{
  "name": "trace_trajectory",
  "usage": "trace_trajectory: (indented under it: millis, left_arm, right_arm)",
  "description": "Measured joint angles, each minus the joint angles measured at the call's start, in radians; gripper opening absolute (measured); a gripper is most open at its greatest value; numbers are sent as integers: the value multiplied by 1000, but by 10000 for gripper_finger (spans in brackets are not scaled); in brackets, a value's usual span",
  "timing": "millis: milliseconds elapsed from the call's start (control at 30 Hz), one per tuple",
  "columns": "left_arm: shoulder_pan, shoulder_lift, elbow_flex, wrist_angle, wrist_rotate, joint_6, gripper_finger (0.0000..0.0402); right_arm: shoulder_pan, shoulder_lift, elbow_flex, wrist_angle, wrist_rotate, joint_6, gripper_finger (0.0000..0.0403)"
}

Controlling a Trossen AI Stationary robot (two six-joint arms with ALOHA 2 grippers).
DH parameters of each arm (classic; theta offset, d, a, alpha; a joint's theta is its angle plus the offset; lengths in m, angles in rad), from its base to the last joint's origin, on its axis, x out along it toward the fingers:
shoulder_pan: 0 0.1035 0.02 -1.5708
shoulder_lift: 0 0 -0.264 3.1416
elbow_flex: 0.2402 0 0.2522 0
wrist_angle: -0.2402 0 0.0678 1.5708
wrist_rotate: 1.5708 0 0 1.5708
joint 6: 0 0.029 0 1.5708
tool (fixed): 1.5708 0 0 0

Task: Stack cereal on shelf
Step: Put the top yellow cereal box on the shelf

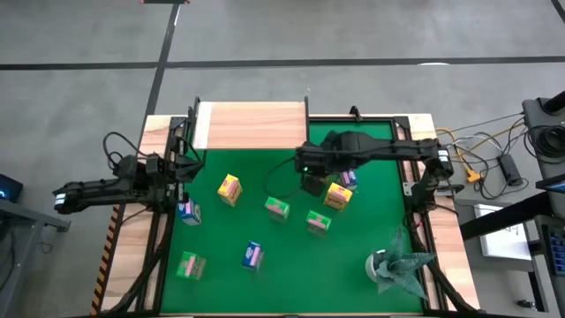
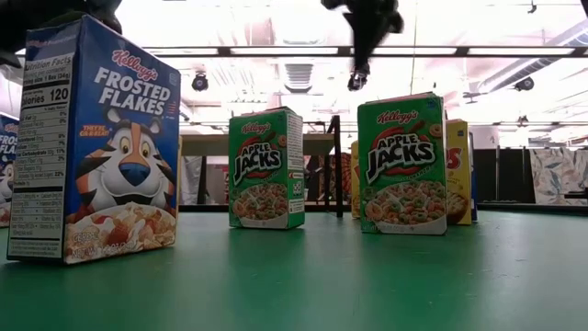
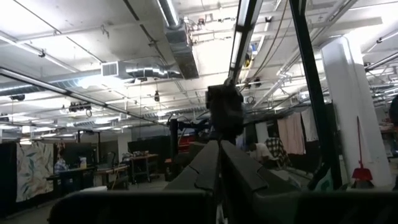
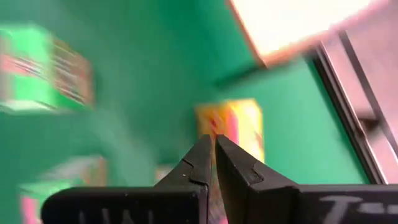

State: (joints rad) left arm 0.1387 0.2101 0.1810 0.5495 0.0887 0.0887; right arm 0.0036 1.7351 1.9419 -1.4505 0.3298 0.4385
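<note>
Right end effector (image 1: 313,185) hangs above the green mat (image 1: 265,283), clenched with nothing between its fingers; in the right wrist view a yellow cereal box (image 4: 239,124) lies ahead of the closed tips. Left end effector (image 1: 181,166) sits at the table's left edge, clenched, empty, aimed out at the room. The shelf (image 1: 252,124) stands bare along the far edge of the table. Cereal boxes are scattered across the mat: a yellow box (image 1: 229,189) left of centre, another yellow box (image 1: 338,196) just beside the right end effector, green boxes (image 1: 277,208) (image 1: 319,223) between them, a blue box (image 1: 252,256) nearer the front.
</note>
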Motion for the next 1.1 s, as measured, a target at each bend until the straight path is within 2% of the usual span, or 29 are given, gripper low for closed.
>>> trace_trajectory:
  millis: [133,300,467,600,833,933,1100]
  left_arm:
    - [0,0,0,0,0,-1,0]
    - [0,-2,0,0,0,-13,0]
    - [0,-6,0,7,0,-10,0]
    - [0,-6,0,9,0,5,0]
    - [0,-7,0,-1,0,0,0]
    - [0,0,0,-63,0,4,0]
    - [0,8,5,-37,0,8,0]
  right_arm:
    - [-23,-23,-48,11,-24,-7,45]
    - [-53,-49,-145,120,-21,-105,126]
    - [-76,-131,-301,278,-44,-257,204]
    - [-100,-234,-467,443,-57,-300,242]
    - [-152,-372,-736,637,-67,-265,266]
    - [-170,-404,-810,702,-74,-251,267]
    - [-175,-419,-899,818,-97,-248,267]
